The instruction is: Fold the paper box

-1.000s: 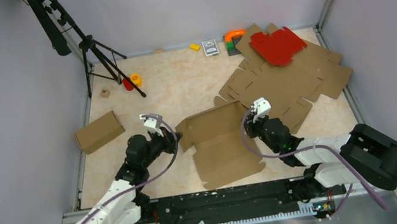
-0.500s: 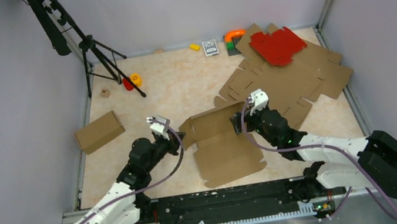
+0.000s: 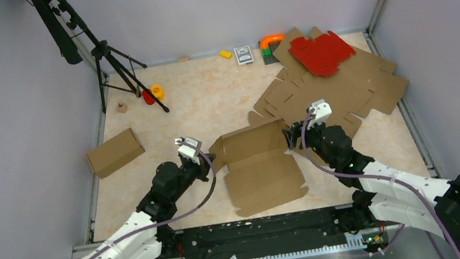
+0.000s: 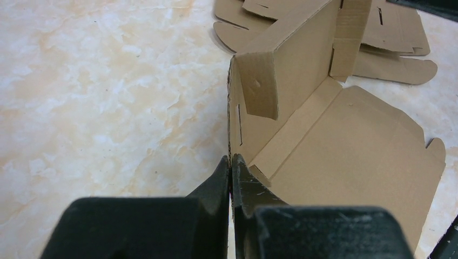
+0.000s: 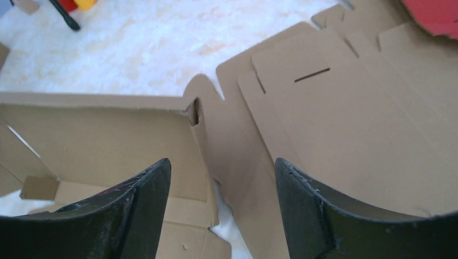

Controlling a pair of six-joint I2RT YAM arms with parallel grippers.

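The paper box (image 3: pixel 257 167) is a brown cardboard piece lying partly folded at the table's middle, its back wall and left side wall standing. My left gripper (image 3: pixel 211 160) is shut on the edge of the left side wall (image 4: pixel 233 129), fingertips pinching the board (image 4: pixel 231 162). My right gripper (image 3: pixel 295 138) is open at the box's right end. In the right wrist view the gripper (image 5: pixel 221 164) straddles the right side flap (image 5: pixel 229 145) without touching it, next to the back wall (image 5: pixel 108 127).
A stack of flat brown die-cut sheets (image 3: pixel 345 91) lies at the right, with a red sheet (image 3: pixel 321 52) on it. A closed small brown box (image 3: pixel 114 152) sits at the left. A tripod (image 3: pixel 110 58) stands back left. Small items (image 3: pixel 243 54) line the back wall.
My right arm has risen a little, its gripper still at the box's right end. My left gripper has barely moved, still holding the side wall.
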